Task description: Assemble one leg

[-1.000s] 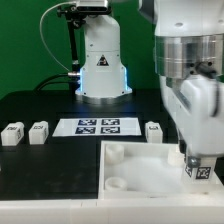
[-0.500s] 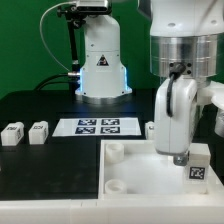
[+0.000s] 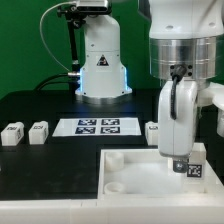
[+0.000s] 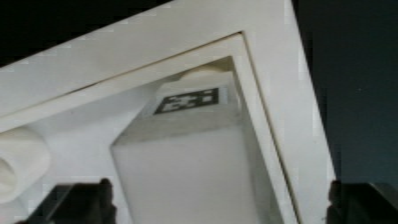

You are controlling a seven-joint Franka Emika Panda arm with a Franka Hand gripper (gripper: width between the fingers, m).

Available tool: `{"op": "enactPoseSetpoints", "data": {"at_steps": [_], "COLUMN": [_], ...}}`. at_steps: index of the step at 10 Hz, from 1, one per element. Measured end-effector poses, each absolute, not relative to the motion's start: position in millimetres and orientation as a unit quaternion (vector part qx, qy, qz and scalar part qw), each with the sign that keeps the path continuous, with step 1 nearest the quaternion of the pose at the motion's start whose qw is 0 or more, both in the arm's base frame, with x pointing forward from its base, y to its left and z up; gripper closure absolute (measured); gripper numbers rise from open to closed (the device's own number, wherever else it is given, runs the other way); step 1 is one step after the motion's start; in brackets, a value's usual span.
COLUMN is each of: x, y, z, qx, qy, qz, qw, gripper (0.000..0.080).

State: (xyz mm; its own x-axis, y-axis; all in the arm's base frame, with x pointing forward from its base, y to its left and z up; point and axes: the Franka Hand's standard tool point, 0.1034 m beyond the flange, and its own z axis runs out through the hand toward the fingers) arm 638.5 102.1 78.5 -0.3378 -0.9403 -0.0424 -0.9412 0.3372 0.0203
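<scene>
The leg (image 3: pixel 191 163), a small white block with a square tag, stands upright in the near corner of the white tray (image 3: pixel 125 152) at the exterior view's right. In the wrist view the leg (image 4: pixel 192 130) sits against the tray's rim (image 4: pixel 270 95) in that corner. My gripper (image 3: pixel 180 157) hangs right over the leg, its fingers down beside it. In the wrist view my gripper (image 4: pixel 222 205) is open, with the dark fingertips (image 4: pixel 80 200) wide apart on either side of the leg and not pressing on it.
Two spare legs (image 3: pixel 12 133) (image 3: pixel 38 131) lie at the exterior view's left and another (image 3: pixel 153 130) behind the tray. The marker board (image 3: pixel 97 126) lies between them. The robot base (image 3: pixel 100 70) stands at the back. A round socket (image 3: pixel 113 160) marks another tray corner.
My gripper has let go of the leg and still hangs close beside it. The leg stays in the tray corner. Tray and leg have shifted slightly.
</scene>
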Motion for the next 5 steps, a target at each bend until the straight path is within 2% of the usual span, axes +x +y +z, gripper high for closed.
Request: {"op": "enactPoseSetpoints", "data": {"at_steps": [1, 3, 5], "x": [641.4, 645.7, 644.2], "y": [104.6, 126.9, 125.5], "z": [87.5, 120.6, 113.3], "qx": [-0.577, -0.583, -0.586], "qy": [0.816, 0.811, 0.809], "qz": [0.019, 0.022, 0.022], "qw": [0.019, 0.040, 0.033], "gripper": [0.0158, 0.0151, 0.0150]}}
